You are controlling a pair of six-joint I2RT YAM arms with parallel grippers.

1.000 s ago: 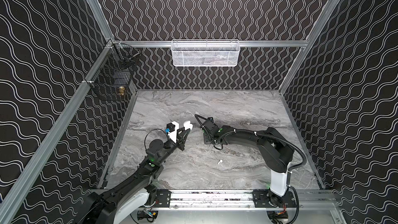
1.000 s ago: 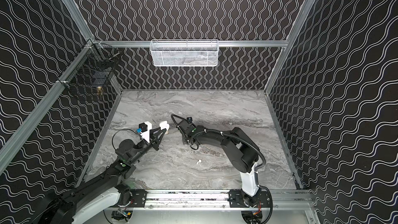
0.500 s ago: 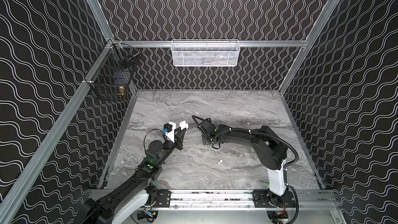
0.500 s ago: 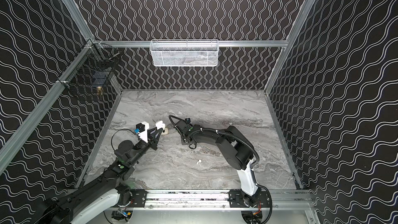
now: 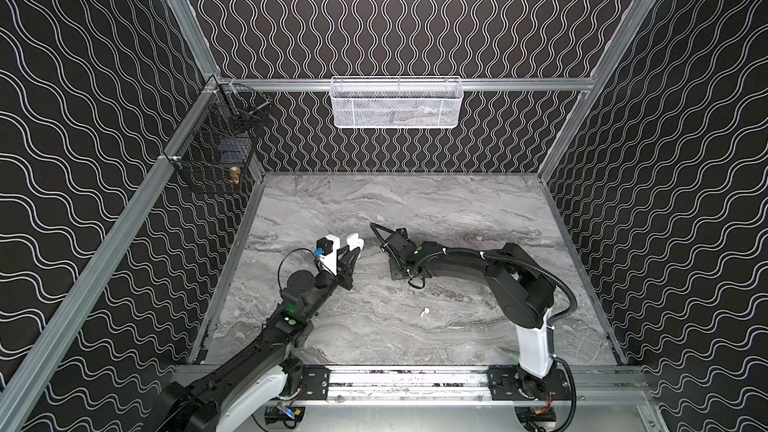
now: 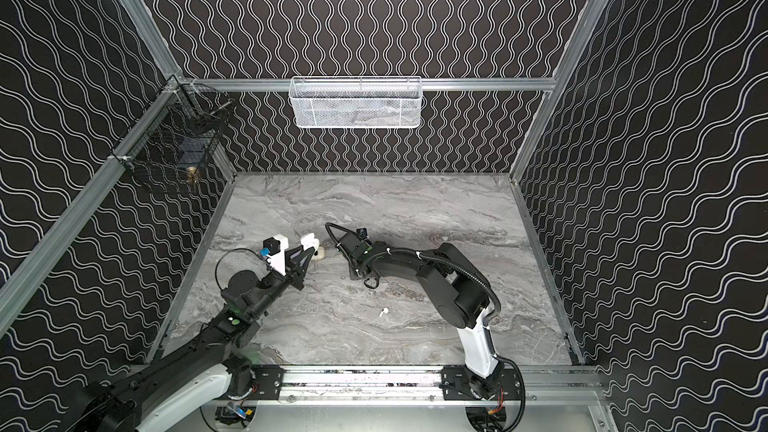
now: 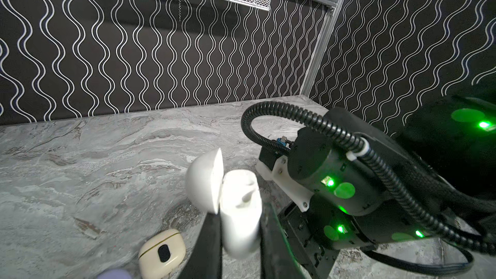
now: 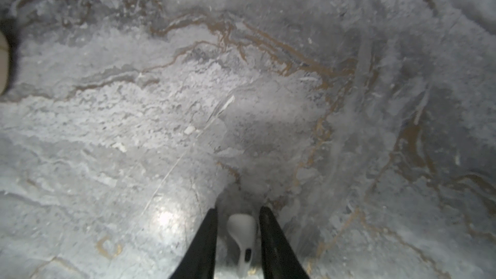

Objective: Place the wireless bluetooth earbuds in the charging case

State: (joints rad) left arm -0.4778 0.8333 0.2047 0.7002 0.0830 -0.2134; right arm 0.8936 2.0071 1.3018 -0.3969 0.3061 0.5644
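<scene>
Marble surface (image 5: 457, 209) was unchanged: the loose earbud (image 5: 424, 312) sat where it had been, well apart from both arms. Left end effector (image 7: 239, 226) still clamped the white charging case (image 7: 239, 194), lid open, above the surface. Right end effector (image 8: 237, 210) was still part open around an earbud (image 8: 241, 232); its elbow had shifted slightly.

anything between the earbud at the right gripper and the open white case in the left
Nothing visible. The white case in the left gripper is raised; the cream case lies lower on the table, seemingly off the line from the earbud at the right gripper.
</scene>
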